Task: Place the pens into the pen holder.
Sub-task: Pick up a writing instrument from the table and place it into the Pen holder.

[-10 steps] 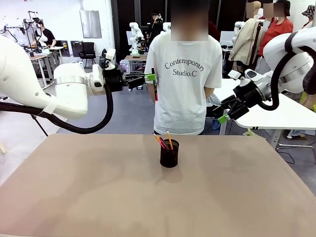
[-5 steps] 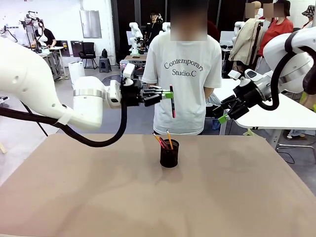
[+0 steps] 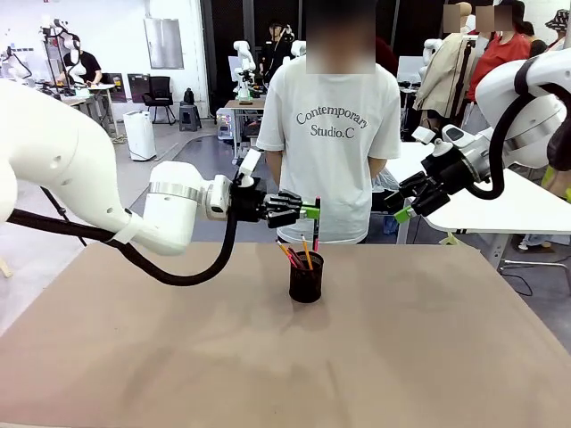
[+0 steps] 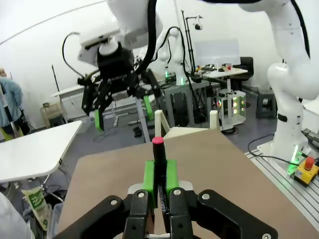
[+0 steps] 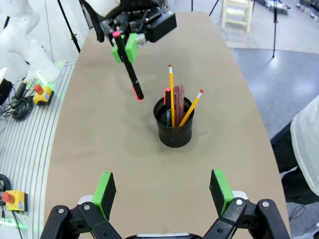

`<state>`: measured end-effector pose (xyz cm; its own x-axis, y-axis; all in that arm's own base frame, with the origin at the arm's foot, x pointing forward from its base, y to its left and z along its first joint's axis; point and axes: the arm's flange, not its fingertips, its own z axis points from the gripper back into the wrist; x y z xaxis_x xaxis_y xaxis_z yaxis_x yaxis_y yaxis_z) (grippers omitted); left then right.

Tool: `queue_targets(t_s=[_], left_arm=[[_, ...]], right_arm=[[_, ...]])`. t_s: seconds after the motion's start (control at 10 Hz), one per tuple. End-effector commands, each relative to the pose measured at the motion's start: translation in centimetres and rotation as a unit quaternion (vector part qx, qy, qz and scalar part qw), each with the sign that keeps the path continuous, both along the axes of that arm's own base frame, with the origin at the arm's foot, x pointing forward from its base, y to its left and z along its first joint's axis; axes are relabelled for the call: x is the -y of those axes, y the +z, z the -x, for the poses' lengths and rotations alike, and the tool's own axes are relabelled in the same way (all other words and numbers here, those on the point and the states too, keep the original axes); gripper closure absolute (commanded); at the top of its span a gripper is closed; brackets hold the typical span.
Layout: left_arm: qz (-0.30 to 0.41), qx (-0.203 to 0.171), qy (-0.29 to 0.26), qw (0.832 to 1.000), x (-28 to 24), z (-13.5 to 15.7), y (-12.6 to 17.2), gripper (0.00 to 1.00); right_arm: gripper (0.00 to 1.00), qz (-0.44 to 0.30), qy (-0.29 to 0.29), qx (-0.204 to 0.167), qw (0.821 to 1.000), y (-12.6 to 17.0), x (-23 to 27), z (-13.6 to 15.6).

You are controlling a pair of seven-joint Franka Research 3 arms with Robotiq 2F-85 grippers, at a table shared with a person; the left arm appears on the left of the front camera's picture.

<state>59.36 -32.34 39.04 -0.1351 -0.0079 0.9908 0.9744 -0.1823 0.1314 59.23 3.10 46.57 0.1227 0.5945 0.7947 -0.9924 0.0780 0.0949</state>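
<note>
- Front view: left gripper (image 3: 310, 212) sits at centre frame, its green pads pinched on a black marker (image 3: 316, 224) with pink-red ends, held upright just above and slightly right of the pen holder (image 3: 306, 278). The black mesh cup stands on the tabletop (image 3: 161, 348) a little below mid-frame and already carries several pens (image 3: 297, 252), among them an orange-yellow pencil and a reddish one. The right gripper (image 3: 409, 207) hangs at the right of the frame, off the tabletop edge, fingers spread and holding nothing. A person (image 3: 335, 134) in a white T-shirt stands behind the far edge.
- Left wrist view: the left gripper's pads (image 4: 149, 175) are pressed against the marker (image 4: 159, 169) at lower centre; the marker's pink tip points up the frame. The right gripper (image 4: 122, 107) shows in the upper left, fingers apart.
- Right wrist view: the right gripper (image 5: 164, 189) fingers stand wide apart along the bottom edge, empty. The pen holder (image 5: 174, 127) is at mid-frame with about four pens (image 5: 177, 102) leaning inside. The marker (image 5: 128, 64) hangs tilted in the upper left, its lower end over bare tabletop beside the cup, not yet over the opening.
- Progress, as a judgement: most pens are stowed, no loose pen lies on the tabletop, and the marker seems the last one, needing alignment over the rim, lowering and release.
</note>
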Motion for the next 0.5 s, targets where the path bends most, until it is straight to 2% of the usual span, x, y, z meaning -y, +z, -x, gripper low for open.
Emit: queue_targets(t_s=[0.0, 0.2, 0.3, 0.4], left_arm=[[-0.013, 0.001, 0.006, 1.0, 0.1, -0.8, 0.0, 1.0], [-0.003, -0.007, 0.026, 1.0, -0.4, -1.2, 0.3, 1.0], [-0.008, -0.003, 0.009, 1.0, -0.2, -0.6, -0.9, 1.0], [-0.008, -0.003, 0.009, 1.0, -0.2, -0.6, -0.9, 1.0]], right_arm=[[0.0, 0.001, -0.001, 0.002, 1.0, 0.1, -0.1, 0.1], [0.0, 0.001, -0.001, 0.002, 1.0, 0.1, -0.1, 0.1], [0.0, 0.001, -0.001, 0.002, 1.0, 0.1, -0.1, 0.1], [0.0, 0.001, -0.001, 0.002, 1.0, 0.1, -0.1, 0.1]])
